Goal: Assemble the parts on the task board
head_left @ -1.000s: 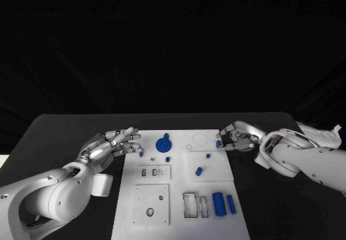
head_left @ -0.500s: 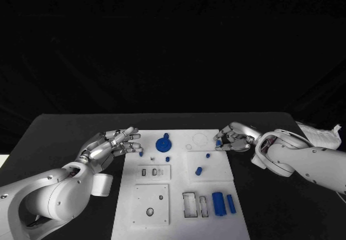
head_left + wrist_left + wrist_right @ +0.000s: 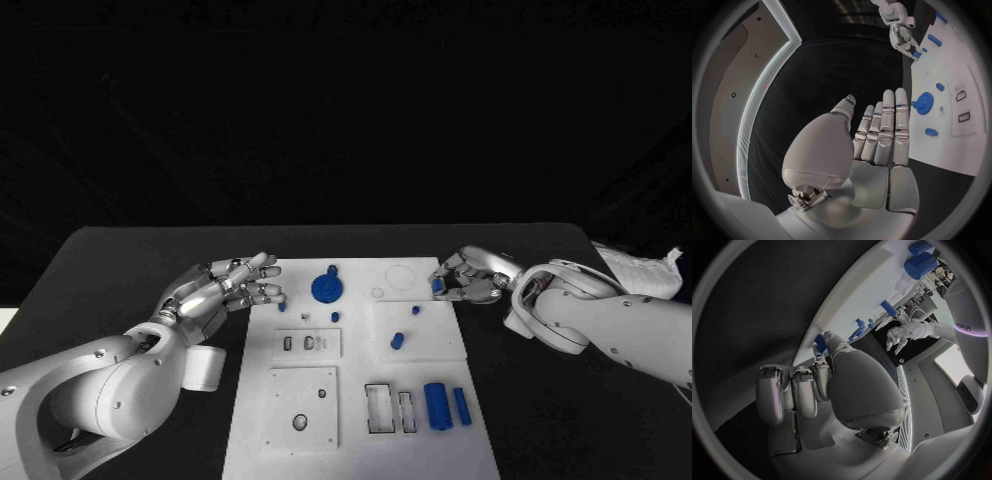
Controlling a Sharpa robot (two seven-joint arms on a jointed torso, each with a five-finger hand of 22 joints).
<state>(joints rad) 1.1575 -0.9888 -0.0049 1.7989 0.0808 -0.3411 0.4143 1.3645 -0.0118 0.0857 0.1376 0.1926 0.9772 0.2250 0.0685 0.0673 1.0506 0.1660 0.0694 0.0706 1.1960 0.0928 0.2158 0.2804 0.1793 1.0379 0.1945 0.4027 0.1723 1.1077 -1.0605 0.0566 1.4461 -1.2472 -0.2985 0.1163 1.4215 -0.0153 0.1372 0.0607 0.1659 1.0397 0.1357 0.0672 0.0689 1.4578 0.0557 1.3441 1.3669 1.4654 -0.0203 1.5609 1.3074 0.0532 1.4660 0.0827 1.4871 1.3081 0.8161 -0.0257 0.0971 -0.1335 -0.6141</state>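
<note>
The task board (image 3: 361,370), a long white plate, lies in the middle of the black table (image 3: 116,270), its far edge between the robot's two hands. Bare table runs along both long sides of the board and beyond its far edge.

On the board's far part stands a blue gear (image 3: 329,289), with small blue pegs (image 3: 335,318) just nearer the robot. Toward the right side sit a short blue cylinder (image 3: 397,342) and a smaller blue stud (image 3: 415,311). At the near right, a thick blue cylinder (image 3: 437,407) and a thinner blue bar (image 3: 463,407) lie side by side next to rectangular slots (image 3: 378,409).

The left hand (image 3: 219,292) hovers at the board's left edge, level with the gear, its fingers extended, slightly apart and holding nothing; the left wrist view shows the fingers (image 3: 886,127) straight and close together, pointing toward the gear (image 3: 924,101).

The right hand (image 3: 472,276) sits at the board's far right corner, fingers curled around a small blue part (image 3: 437,287) at that edge; the right wrist view shows the blue piece (image 3: 820,342) at the fingertips (image 3: 821,371).
</note>
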